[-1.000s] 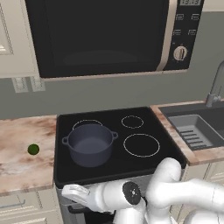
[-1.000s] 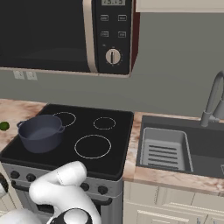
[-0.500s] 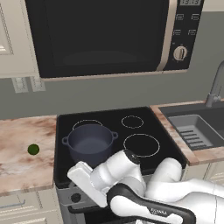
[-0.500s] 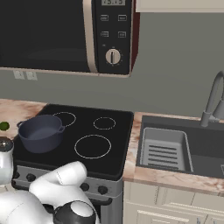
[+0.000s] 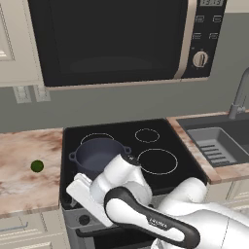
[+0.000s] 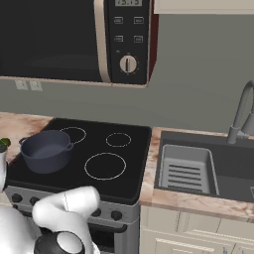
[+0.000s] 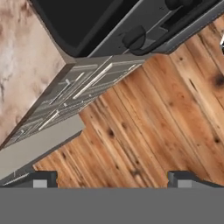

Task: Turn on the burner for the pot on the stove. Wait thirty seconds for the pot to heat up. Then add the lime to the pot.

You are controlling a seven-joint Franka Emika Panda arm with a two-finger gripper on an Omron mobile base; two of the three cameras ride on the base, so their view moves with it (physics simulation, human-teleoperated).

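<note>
Left base view: the pot (image 5: pixel 98 154) sits on the front-left ring of the stove (image 5: pixel 168 141), and the lime (image 5: pixel 37 166) lies on the marble counter (image 5: pixel 24 185), well apart.

Right base view: the pot is left of the sink (image 6: pixel 198 168).

Hand view: the gripper (image 7: pixel 112 177) — fingers spread wide, empty — hangs over wooden floor (image 7: pixel 153 127), beside a stove knob (image 7: pixel 134 37).

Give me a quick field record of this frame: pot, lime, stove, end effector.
pot: on the stove's front left ring, no lid, nothing visible inside
lime: on the marble counter left of the stove, apart from the pot
stove: black glass top, other rings bare
end effector: open, holding nothing, facing wood floor beside the stove front knobs
</note>
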